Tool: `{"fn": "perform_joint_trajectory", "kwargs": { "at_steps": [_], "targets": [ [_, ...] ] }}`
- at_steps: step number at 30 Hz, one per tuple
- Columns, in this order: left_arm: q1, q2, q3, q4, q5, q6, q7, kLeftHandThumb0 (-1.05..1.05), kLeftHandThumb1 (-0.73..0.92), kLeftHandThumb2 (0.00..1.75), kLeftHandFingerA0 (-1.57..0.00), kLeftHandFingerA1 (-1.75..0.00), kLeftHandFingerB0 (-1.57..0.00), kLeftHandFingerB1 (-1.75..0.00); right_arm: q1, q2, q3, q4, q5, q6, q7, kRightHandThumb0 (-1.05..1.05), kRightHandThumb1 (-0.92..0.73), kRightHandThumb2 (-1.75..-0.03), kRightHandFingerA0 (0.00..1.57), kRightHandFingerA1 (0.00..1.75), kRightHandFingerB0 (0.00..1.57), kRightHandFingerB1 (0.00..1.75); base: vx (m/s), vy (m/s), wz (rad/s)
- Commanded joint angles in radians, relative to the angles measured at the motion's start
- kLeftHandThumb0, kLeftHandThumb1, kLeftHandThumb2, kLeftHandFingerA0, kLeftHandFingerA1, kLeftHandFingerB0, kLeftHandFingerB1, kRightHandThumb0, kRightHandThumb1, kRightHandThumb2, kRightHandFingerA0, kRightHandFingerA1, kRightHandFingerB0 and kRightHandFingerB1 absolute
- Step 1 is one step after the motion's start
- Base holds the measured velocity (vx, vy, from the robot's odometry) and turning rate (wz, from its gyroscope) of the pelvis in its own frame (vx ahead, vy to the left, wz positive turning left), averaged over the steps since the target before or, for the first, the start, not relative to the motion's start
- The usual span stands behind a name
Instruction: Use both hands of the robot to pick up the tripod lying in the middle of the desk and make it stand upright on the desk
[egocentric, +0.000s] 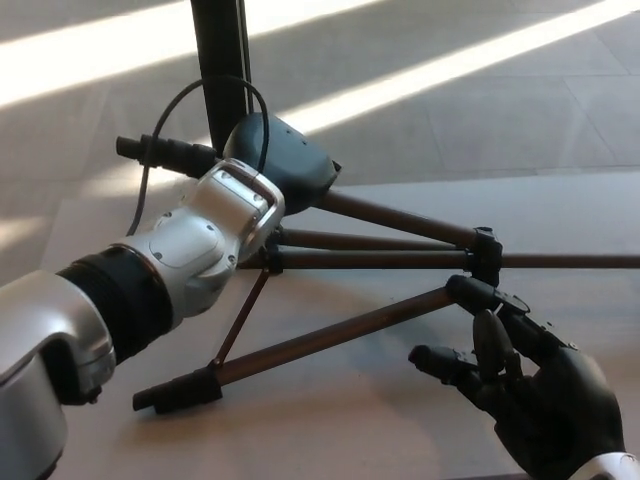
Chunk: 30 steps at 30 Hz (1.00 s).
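Sunlit floor (480, 60) beyond pale desk (360, 410)

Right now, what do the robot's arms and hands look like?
The left arm has glossy silver-white shells with a ribbed black joint band, and a thin black cable loops over its wrist. The left hand is smooth dark casing. The right hand is matte black with thick jointed fingers.

Tripod (350, 330) legs brown matt metal; desk (400, 420) smooth, pale.
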Motion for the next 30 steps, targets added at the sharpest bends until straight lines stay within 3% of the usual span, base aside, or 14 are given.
{"fn": "perform_joint_trajectory", "kwargs": {
  "at_steps": [1, 3, 4, 7, 8, 9, 10, 11, 14, 15, 18, 20, 21, 30],
  "targets": [
    [0.078, -0.039, -0.021, 0.050, 0.214, 0.026, 0.160, -0.58, 0.60, 0.63, -0.93, -1.61, -0.90, -1.10, 0.059, -0.002, 0.011, -0.047, -0.047, 0.022, -0.042, -0.64, -0.73, -0.62, 0.68, 0.93, 0.63, 0.57, 0.00, 0.000, 0.00],
    [0.103, -0.053, 0.019, 0.074, 0.190, 0.017, 0.220, -0.63, 0.58, 0.63, -0.87, -1.74, -0.82, -1.43, 0.065, 0.002, 0.003, -0.047, -0.039, 0.026, -0.043, -0.65, -0.72, -0.62, 0.67, 0.93, 0.63, 0.58, 0.00, 0.000, 0.00],
    [0.106, -0.056, 0.037, 0.072, 0.181, 0.020, 0.203, -0.52, 0.47, 0.90, -1.21, -1.41, -0.88, -1.14, 0.066, 0.003, 0.002, -0.042, -0.038, 0.022, -0.039, -0.65, -0.72, -0.62, 0.67, 0.94, 0.64, 0.59, 0.00, 0.000, 0.00],
    [0.110, -0.070, 0.063, 0.090, 0.204, 0.037, 0.233, -0.46, 0.52, 0.96, -1.20, -1.37, -0.89, -1.14, 0.064, 0.008, -0.005, -0.031, -0.029, 0.021, -0.034, -0.63, -0.71, -0.61, 0.70, 0.91, 0.64, 0.57, 0.00, 0.000, 0.00],
    [0.102, -0.077, 0.078, 0.096, 0.203, 0.031, 0.222, -0.36, 0.66, 0.63, -0.86, -1.69, -0.76, -1.11, 0.053, 0.009, -0.008, -0.026, -0.030, 0.022, -0.036, -0.64, -0.71, -0.61, 0.70, 0.93, 0.64, 0.57, 0.00, 0.000, 0.00],
    [0.110, -0.094, 0.151, 0.092, 0.146, 0.018, 0.224, -0.36, 0.48, 0.93, -1.14, -1.32, -0.84, -1.05, 0.044, 0.018, -0.003, -0.023, -0.032, 0.028, -0.045, -0.64, -0.72, -0.62, 0.71, 0.94, 0.64, 0.56, 0.00, 0.000, 0.00],
    [0.116, -0.094, 0.179, 0.092, 0.142, -0.007, 0.254, -0.32, 0.61, 0.64, -0.89, -1.68, -0.80, -1.30, 0.036, 0.024, 0.005, -0.020, -0.034, 0.030, -0.046, -0.63, -0.73, -0.62, 0.67, 0.93, 0.62, 0.56, 0.00, 0.000, 0.00],
    [0.120, -0.098, 0.201, 0.092, 0.145, -0.023, 0.261, -0.38, 0.45, 0.92, -1.16, -1.32, -0.87, -1.06, 0.025, 0.025, 0.011, -0.019, -0.038, 0.037, -0.049, -0.63, -0.74, -0.62, 0.68, 0.92, 0.61, 0.56, 0.00, 0.000, 0.00],
    [0.138, -0.118, 0.254, 0.099, 0.150, -0.044, 0.275, -0.33, 0.63, 0.63, -0.86, -1.66, -0.83, -1.24, -0.009, -0.003, 0.032, -0.012, -0.057, 0.071, -0.038, -0.66, -0.77, -0.63, 0.59, 0.88, 0.56, 0.52, 0.00, 0.000, 0.00],
    [0.141, -0.124, 0.262, 0.099, 0.154, -0.044, 0.268, -0.37, 0.46, 0.92, -1.15, -1.32, -0.88, -1.06, -0.026, -0.014, 0.041, -0.002, -0.067, 0.076, -0.031, -0.67, -0.79, -0.63, 0.56, 0.84, 0.55, 0.51, 0.00, 0.000, 0.00],
    [0.149, -0.133, 0.288, 0.104, 0.166, -0.062, 0.274, -0.32, 0.63, 0.65, -0.88, -1.71, -0.80, -1.33, -0.075, -0.019, 0.040, 0.035, -0.064, 0.107, -0.030, -0.68, -0.78, -0.63, 0.49, 0.76, 0.50, 0.49, 0.00, 0.000, 0.00],
    [0.150, -0.137, 0.296, 0.117, 0.181, -0.072, 0.292, -0.35, 0.44, 0.90, -1.17, -1.33, -0.89, -1.08, -0.118, -0.020, 0.032, 0.069, -0.053, 0.165, -0.042, -0.68, -0.77, -0.63, 0.40, 0.66, 0.45, 0.44, 0.00, 0.000, 0.00],
    [0.143, -0.137, 0.308, 0.128, 0.178, -0.083, 0.279, -0.31, 0.65, 0.64, -0.88, -1.70, -0.80, -1.33, -0.145, -0.026, 0.039, 0.102, -0.062, 0.174, -0.031, -0.69, -0.64, -1.02, 0.33, 0.66, 0.32, 0.54, 0.00, 0.000, 0.00],
    [0.132, -0.151, 0.386, 0.133, 0.161, -0.126, 0.216, -0.31, 0.68, 0.67, -0.88, -1.59, -0.80, -1.10, -0.346, -0.030, 0.034, 0.356, -0.129, 0.190, -0.030, -0.68, -0.72, -0.64, 0.25, 0.69, 0.41, 0.48, 0.00, 0.000, 0.00]
  ]
}}
